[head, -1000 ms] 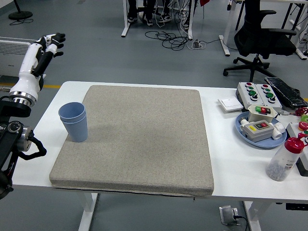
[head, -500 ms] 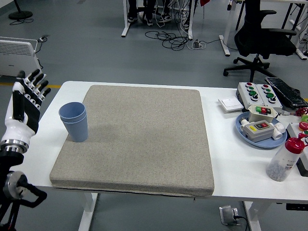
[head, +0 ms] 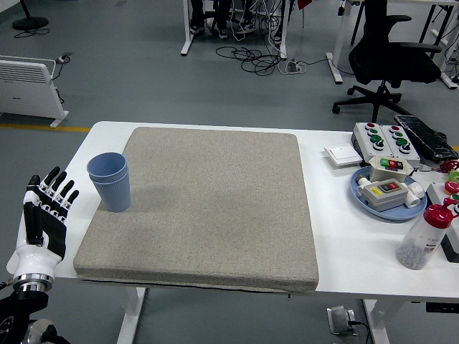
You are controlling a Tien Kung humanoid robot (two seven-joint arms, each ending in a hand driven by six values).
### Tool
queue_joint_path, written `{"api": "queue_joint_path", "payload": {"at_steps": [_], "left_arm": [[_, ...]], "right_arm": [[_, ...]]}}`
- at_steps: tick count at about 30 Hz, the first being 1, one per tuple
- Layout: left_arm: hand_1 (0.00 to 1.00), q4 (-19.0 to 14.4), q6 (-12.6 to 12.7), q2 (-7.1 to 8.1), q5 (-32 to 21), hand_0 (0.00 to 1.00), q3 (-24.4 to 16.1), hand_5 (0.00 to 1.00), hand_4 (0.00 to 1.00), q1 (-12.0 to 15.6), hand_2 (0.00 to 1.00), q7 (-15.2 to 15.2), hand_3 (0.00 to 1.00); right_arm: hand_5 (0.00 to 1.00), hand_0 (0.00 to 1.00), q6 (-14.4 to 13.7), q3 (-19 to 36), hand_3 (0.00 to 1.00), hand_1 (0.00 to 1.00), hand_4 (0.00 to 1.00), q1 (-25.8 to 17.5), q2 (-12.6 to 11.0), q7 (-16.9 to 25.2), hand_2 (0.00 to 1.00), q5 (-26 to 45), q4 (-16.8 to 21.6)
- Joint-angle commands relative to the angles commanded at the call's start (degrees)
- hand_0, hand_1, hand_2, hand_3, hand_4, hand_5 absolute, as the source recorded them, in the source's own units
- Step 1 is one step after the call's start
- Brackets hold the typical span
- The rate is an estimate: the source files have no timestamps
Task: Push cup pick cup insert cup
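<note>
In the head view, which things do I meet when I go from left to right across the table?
Left hand → blue cups → grey mat → white switch → blue plate → bottle

Light: bright, even, from overhead.
Shadows: soft, faint beside the blue cups.
Focus: sharp throughout.

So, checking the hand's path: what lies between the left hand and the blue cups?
Head view: only bare white table and the grey mat's left edge separate the left hand from the stacked blue cups.
</note>
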Motion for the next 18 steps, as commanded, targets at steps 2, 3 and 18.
{"api": "queue_joint_path", "payload": {"at_steps": [2, 3, 18], "left_arm": [[0.883, 0.4, -0.3, -0.08, 0.0, 0.851, 0.3, 0.998, 0.574, 0.1, 0.900, 0.1, 0.844], [0.883, 0.8, -0.3, -0.28, 0.1, 0.851, 0.5, 0.998, 0.574, 0.2, 0.900, 0.3, 0.844], [0.882, 2.6, -0.5, -0.41, 0.3, 0.853, 2.1, 0.998, 0.571, 2.2, 0.896, 0.1, 0.840]], "right_arm": [[0.562, 0.726, 0.0, 0.0, 0.583, 0.658, 0.117, -0.1, 0.0, -0.1, 0.657, -0.3, 0.0], [0.562, 0.726, 0.0, 0.0, 0.583, 0.658, 0.117, -0.1, 0.0, -0.1, 0.657, -0.5, 0.0], [0.560, 0.725, 0.1, -0.3, 0.581, 0.655, 0.114, -0.6, -0.2, -0.3, 0.653, -0.5, 0.0]]}}
